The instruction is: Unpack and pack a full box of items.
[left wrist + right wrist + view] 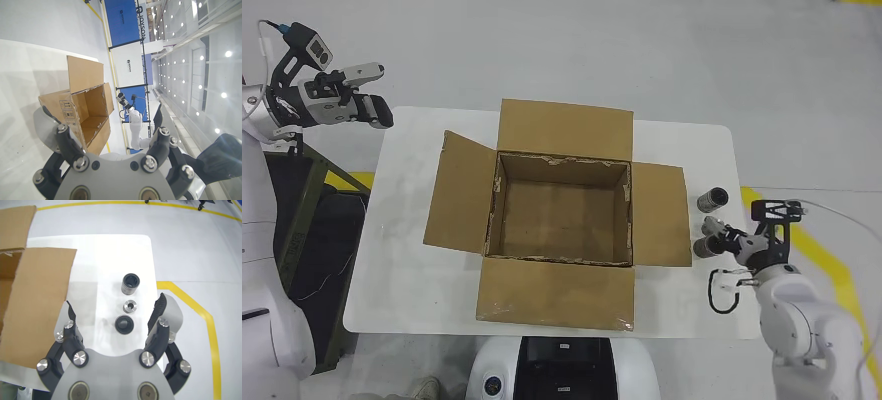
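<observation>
An open cardboard box [554, 292] stands in the middle of the white table [402, 262], flaps spread and its floor bare. On the table's right strip stand three small parts in a row: a tall metal cylinder [130, 283], a small metal collar [130, 306] and a second black-lined metal cylinder. My right gripper [115, 310] hangs open above the second cylinder and collar, touching nothing. In the top view the first cylinder [712, 199] is beside the right gripper [722, 245]. My left gripper [378, 92] is open and holds nothing, off the table's far left corner, facing the box [88, 108].
The right flap [37, 298] lies flat close beside the parts. The table's right edge is just past them, with yellow floor tape [208, 313] beyond. A dark frame [312, 260] stands along the table's left side.
</observation>
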